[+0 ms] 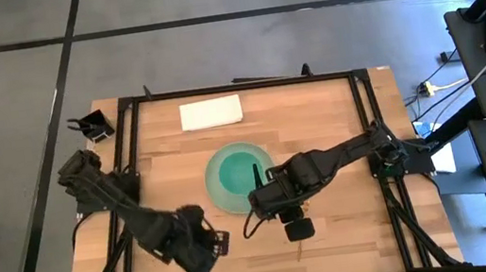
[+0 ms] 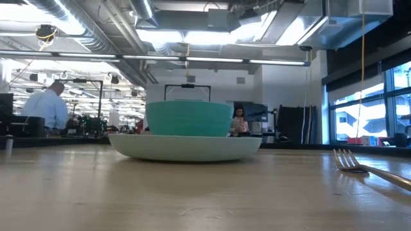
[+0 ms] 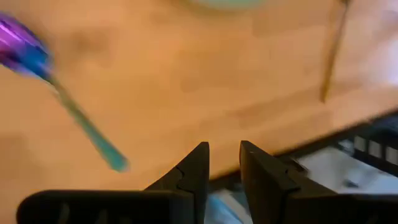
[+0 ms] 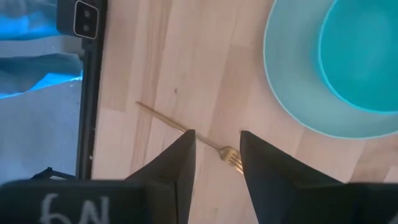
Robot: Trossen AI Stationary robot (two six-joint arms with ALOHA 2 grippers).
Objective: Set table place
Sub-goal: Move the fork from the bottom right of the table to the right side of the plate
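2 dark arms reach over the table, a light wood top with thin black rails along its edges. Near the middle of the table sits the plate, pale green and round, with the teal bowl resting inside it; the low view shows the bowl standing upright on the plate.

Coming in from the right edge, the right gripper hangs between the plate and the near edge. In the right wrist view its fingers stand a little apart with nothing between them, above the gold fork, which lies flat on the wood just beside the plate. The low view shows the fork lying on the table, tines toward the plate and apart from it.

Near the near left corner is the left gripper. Its fingers are slightly parted and empty. Beyond them the spoon, purple head and teal handle, lies on the wood, well apart from the fork.

1 white napkin lies by the far edge.
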